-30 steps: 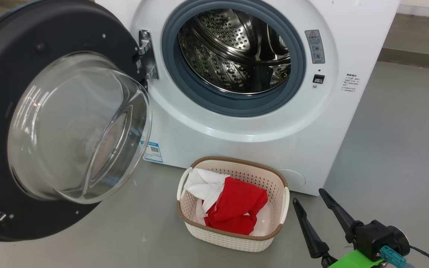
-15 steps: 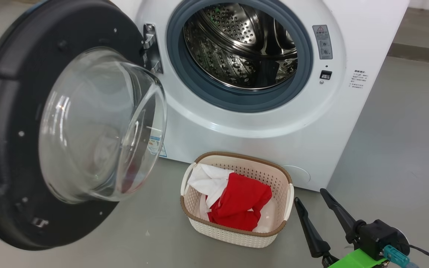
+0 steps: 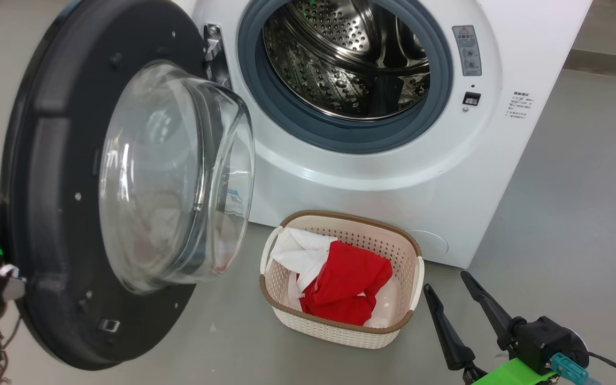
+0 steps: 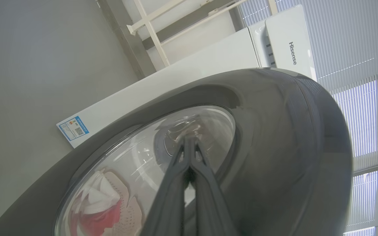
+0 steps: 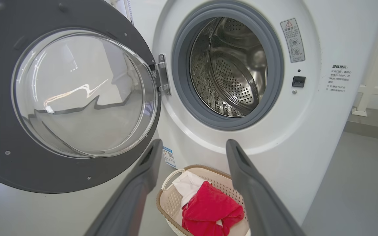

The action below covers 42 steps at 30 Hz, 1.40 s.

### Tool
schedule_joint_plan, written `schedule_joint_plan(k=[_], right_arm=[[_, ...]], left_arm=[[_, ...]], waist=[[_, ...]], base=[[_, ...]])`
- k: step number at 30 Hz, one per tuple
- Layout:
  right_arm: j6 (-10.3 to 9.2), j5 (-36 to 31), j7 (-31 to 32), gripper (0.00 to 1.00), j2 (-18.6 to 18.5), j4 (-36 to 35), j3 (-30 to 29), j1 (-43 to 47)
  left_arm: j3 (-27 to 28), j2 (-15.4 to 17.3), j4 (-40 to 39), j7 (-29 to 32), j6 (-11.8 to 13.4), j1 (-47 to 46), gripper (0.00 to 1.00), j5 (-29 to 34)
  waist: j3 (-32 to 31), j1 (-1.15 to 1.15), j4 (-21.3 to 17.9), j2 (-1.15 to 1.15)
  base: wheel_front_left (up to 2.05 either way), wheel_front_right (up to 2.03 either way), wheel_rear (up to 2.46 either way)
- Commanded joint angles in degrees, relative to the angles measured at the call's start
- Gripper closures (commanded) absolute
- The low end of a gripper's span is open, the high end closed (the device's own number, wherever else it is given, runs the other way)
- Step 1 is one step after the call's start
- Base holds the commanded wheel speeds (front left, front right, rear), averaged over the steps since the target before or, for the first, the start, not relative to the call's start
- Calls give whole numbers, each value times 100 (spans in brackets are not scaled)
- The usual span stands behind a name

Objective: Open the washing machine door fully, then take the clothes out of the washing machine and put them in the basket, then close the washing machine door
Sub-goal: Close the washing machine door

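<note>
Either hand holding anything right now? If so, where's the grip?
Nothing held. The left hand is shut and empty, fingertips at the outer side of the door; the right hand is open and empty.

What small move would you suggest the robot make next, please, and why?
Probably push the washing machine door shut with the left gripper, closed at its outer face: the clothes lie in the basket and the drum looks empty.
</note>
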Motion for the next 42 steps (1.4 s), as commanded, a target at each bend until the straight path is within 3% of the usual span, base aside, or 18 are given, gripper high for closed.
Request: schedule_joint_plan(k=[1, 19, 28, 42], right_arm=[[28, 23, -70, 0, -18, -129, 123, -160], [28, 53, -123, 0, -18, -65, 138, -291], [28, 90, -161, 0, -18, -12, 151, -351], [28, 148, -207, 0, -18, 58, 198, -397]], left_arm=[[80, 82, -342, 120, 59, 61, 100, -82], [-1, -786, -3032, 619, 873, 1357, 100, -499], [-162, -1000, -3616, 617, 1108, 1683, 100, -898], [-645, -1054, -4114, 345, 1274, 2046, 100, -1505]], waist=[[11, 0, 3, 0], [150, 0, -23, 0], [179, 0, -180, 0], [179, 0, -513, 0]], base=[[0, 0, 0], [0, 0, 0], [0, 0, 0], [0, 0, 0]])
